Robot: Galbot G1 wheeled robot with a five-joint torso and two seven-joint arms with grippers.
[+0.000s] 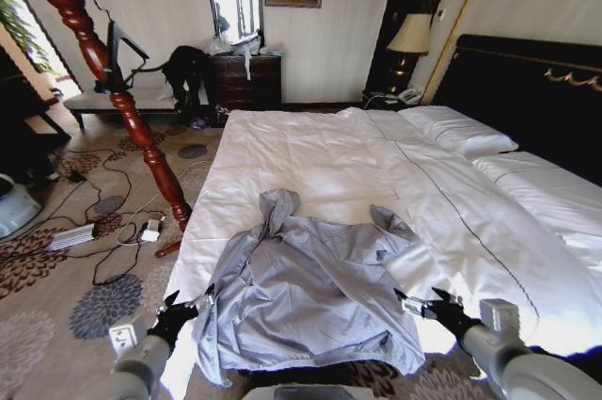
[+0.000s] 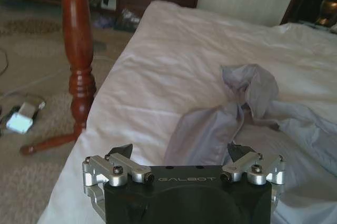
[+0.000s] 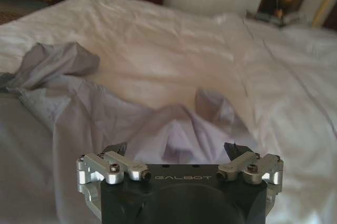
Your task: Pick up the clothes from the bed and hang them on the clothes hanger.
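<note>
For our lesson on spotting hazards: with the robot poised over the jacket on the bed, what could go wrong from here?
1. The jacket lies flat on the sheet of the bed; the open left hand or right hand might pinch sheet along with fabric.
2. Its hem overhangs the bed's near edge, so a one-sided lift could let it slide off.

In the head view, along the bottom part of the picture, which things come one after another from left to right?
Left claw → the clothes, spread on the bed → right claw. Both claws are open, one at each side of the jacket.
</note>
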